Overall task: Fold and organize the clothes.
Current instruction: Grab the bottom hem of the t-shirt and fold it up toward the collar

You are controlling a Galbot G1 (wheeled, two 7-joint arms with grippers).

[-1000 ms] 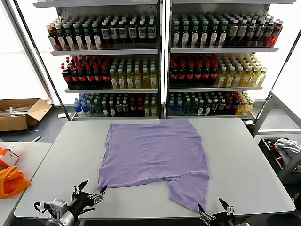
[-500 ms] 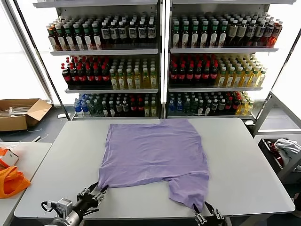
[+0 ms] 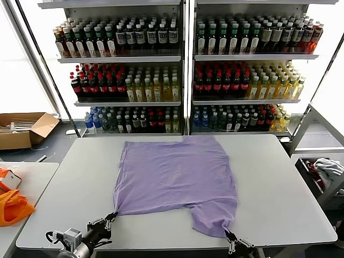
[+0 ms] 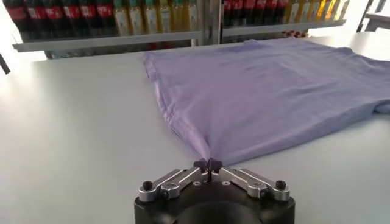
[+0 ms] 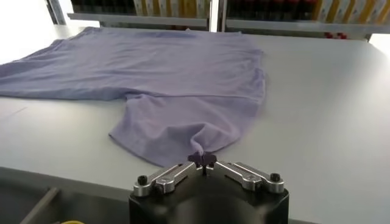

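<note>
With both near corners pinched, left tool (image 3: 109, 220) and right tool (image 3: 229, 237) clamped on lavender T-shirt (image 3: 174, 174), ready to lift hem off tabletop (image 3: 279, 183) for fold.

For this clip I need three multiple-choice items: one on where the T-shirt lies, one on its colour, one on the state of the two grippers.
1. Where does the T-shirt lie?
A. Spread on the grey table
B. Hanging on the shelves
C. Inside the cardboard box

2. What colour is it?
A. Orange
B. Light purple
C. White

3. What are the grippers doing?
A. Both open, above the shirt
B. Only the right is shut on it
C. Both shut on its near edge

Answers:
1 A: the head view shows it lying on the tabletop.
2 B: it is lavender in every view.
3 C: the left gripper pinches the near left corner and the right gripper a bunched sleeve edge, fingers closed on fabric.
</note>
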